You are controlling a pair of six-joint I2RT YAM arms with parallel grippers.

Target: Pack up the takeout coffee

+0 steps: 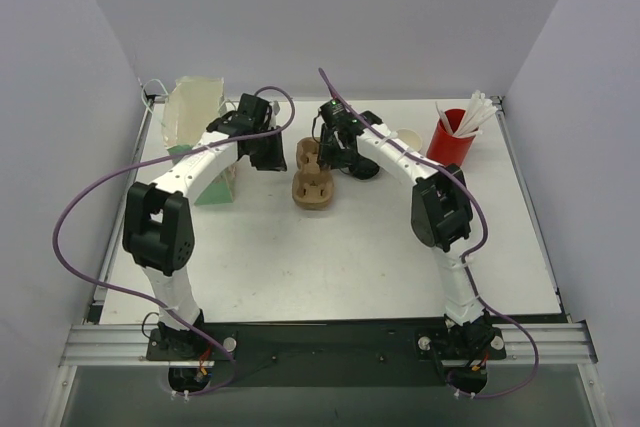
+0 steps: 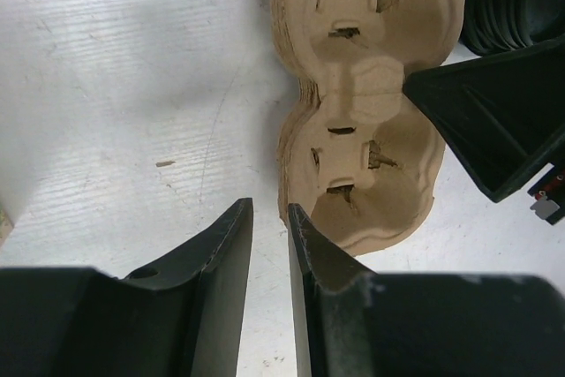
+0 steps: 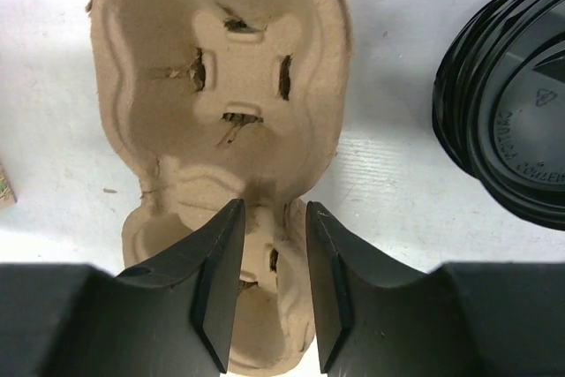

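I look for the takeout coffee and I do not find it in any view: no brown cup with a black lid is visible. If it is on the bench (image 1: 350,257), an arm hides it.

What I see at the centre is the pulp carrier (image 1: 312,185), with its long side running from 12 to 6 o'clock. Both wells are empty. I think it lies there because both arms can reach it, and the cup must go into one well.

The right fingers (image 3: 316,236) hang over the waist and the nearer well of the carrier. They are partly open and hold nothing that I can see. I judge this pose is for steadying or placing the carrier.

The left fingers (image 2: 245,227) are at 9 o'clock of the carrier, just beside its rim. There is only a narrow gap between them, with bare bench in it. I cannot tell if one tip touches the rim.

A stack of black lids (image 3: 508,112) lies at 3 o'clock of the carrier. The top lid has a recycling triangle and raised letters, but I cannot read them. The carrier has no print. The red cup (image 1: 450,142) stands at 2 o'clock.
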